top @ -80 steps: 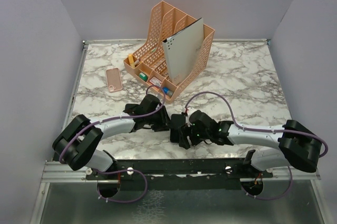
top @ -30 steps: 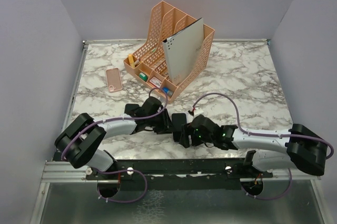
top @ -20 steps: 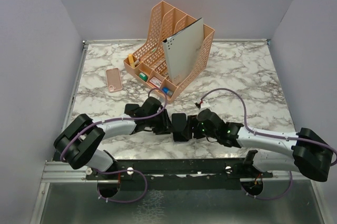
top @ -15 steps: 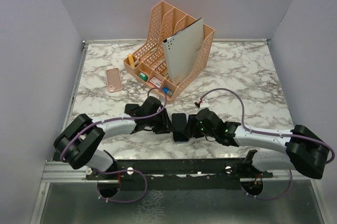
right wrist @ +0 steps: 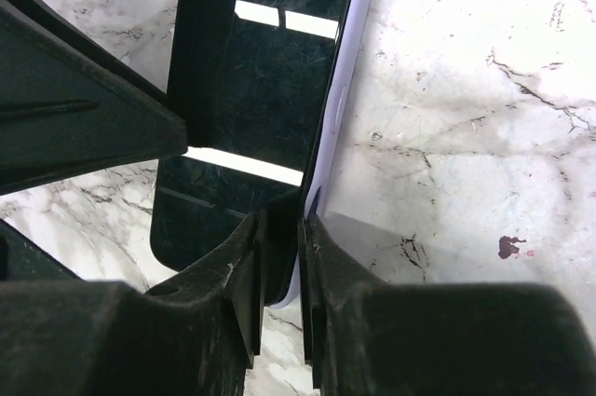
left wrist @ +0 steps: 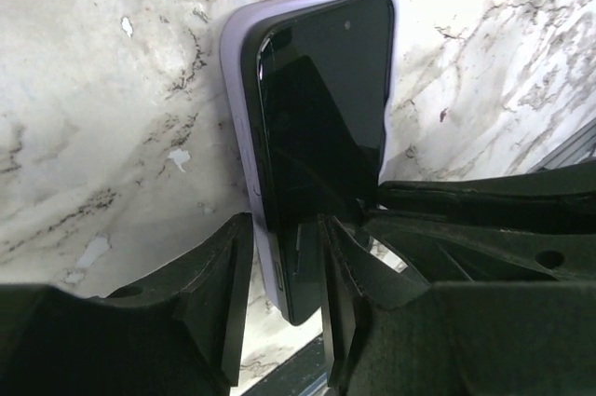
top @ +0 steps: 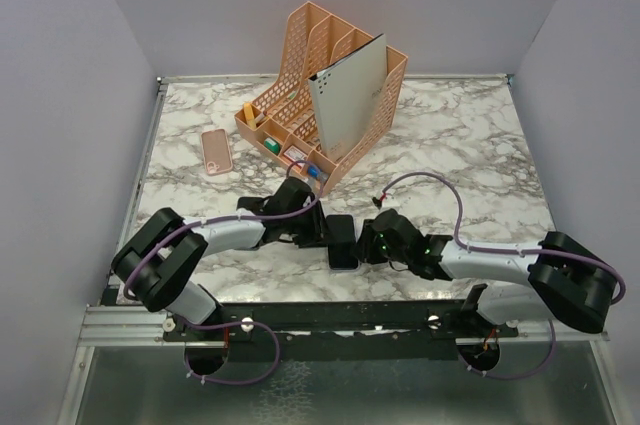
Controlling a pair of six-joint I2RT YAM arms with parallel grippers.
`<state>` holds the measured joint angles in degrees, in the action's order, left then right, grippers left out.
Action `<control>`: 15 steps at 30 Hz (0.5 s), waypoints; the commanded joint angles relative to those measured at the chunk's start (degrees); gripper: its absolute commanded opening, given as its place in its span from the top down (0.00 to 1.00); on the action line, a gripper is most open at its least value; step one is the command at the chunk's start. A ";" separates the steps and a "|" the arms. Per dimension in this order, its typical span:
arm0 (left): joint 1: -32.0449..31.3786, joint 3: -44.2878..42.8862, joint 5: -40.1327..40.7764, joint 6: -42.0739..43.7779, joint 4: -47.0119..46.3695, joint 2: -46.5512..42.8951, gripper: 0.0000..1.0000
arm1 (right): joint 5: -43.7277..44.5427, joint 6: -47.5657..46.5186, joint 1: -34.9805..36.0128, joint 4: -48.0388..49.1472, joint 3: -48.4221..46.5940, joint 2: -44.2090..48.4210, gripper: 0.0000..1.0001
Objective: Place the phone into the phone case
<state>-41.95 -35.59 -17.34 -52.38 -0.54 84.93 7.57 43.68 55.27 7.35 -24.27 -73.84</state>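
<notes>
- Both sets of jaws grip the phone (top: 342,242), the left jaws reaching in from the left and the right jaws from the right.
- On the left jaws, the fingers (left wrist: 219,289) straddle one long edge of the phone and its lilac case (left wrist: 231,51). They are part spread, too narrow to span both sides.
- The right jaws are almost together. Their fingers (right wrist: 244,289) pinch a thin edge at the phone's corner, where the case rim runs into the gap.
- The phone lies screen up in the case at the near middle of the desk (top: 470,145), close to the near edge and between the two arms.
- The case rim shows round the phone's end and along one long side. In the left wrist view the other long side looks raised above the rim, and I cannot tell whether it is fully seated.
- A peach organiser (top: 300,55) stands far, left of centre, with a grey board (top: 350,105) upright in it.
- A pink slab (top: 216,151) lies flat just left of the organiser, well apart from the phone.
</notes>
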 commanded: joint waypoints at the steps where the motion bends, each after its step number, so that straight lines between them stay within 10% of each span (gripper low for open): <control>1: 0.21 -2.33 1.34 2.77 2.37 2.54 0.63 | -0.27 1.13 -0.05 -0.56 2.24 -2.96 0.75; 8: 0.05 -2.23 2.42 4.40 3.68 2.51 0.71 | -1.05 2.93 -1.21 -1.42 2.39 2.29 0.46; 15: -0.23 -1.47 -0.14 3.85 0.77 3.76 0.71 | -3.03 2.96 -2.35 0.37 2.87 3.13 0.39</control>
<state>-41.98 -37.19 -16.95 -49.60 0.91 87.13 6.55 46.06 53.47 7.29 -22.33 -69.82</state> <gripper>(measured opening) 0.297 0.602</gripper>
